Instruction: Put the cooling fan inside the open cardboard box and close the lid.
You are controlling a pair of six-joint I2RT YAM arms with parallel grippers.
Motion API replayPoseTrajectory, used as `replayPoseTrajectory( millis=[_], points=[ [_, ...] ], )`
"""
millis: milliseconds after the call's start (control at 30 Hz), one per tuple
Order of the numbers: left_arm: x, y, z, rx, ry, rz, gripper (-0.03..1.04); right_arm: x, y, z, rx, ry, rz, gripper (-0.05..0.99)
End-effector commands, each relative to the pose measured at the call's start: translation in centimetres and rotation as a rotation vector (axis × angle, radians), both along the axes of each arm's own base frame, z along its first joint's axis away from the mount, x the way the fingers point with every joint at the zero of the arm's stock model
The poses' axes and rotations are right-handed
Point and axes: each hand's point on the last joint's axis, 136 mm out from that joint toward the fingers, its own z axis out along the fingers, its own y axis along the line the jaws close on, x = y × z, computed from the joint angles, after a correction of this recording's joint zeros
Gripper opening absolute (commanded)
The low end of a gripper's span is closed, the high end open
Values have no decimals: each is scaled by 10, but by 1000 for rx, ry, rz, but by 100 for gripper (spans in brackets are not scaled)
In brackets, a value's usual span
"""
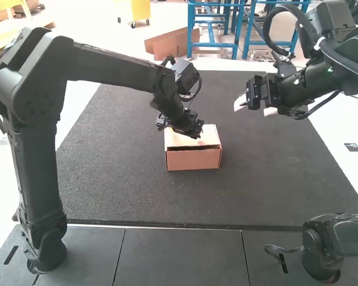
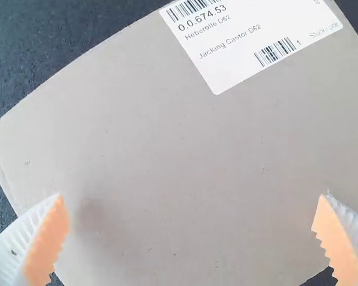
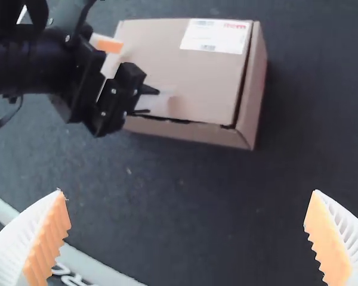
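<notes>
Underneath, black mat (image 1: 119, 173) on white table (image 1: 352, 173), nearly closed cardboard box (image 1: 193, 156) mid-mat

Blocked over the lid of the cardboard box (image 1: 193, 149), near the middle of the black mat (image 1: 107, 179), by the left gripper (image 1: 188, 127), fingers spread wide just above the nearly shut flap. Barred between the mat's left edge and the box by the left arm (image 1: 107, 59), slanting overhead. Open on bare mat beside the box, towards the near edge and the right edge. Taken up high over the far right corner by the right gripper (image 1: 243, 101), fingers wide apart, well apart from the box.
</notes>
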Motion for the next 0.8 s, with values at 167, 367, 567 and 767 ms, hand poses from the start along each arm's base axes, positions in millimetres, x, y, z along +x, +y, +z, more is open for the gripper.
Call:
replayPoseTrajectory(
  millis=[167, 367, 567, 767],
  points=[
    [-1, -6, -19, -5, 32, -2, 96, -11, -3, -5, -23, 16, 40, 90],
    [1, -8, -10, -12, 24, -2, 96, -8, -2, 0, -14, 1, 35, 90],
    [37, -3, 94, -121, -179, 34, 96, 13, 5, 26, 54, -107, 3, 90],
    [54, 36, 182, -187, -342, 94, 96, 46, 4, 57, 92, -290, -68, 90]
  ],
)
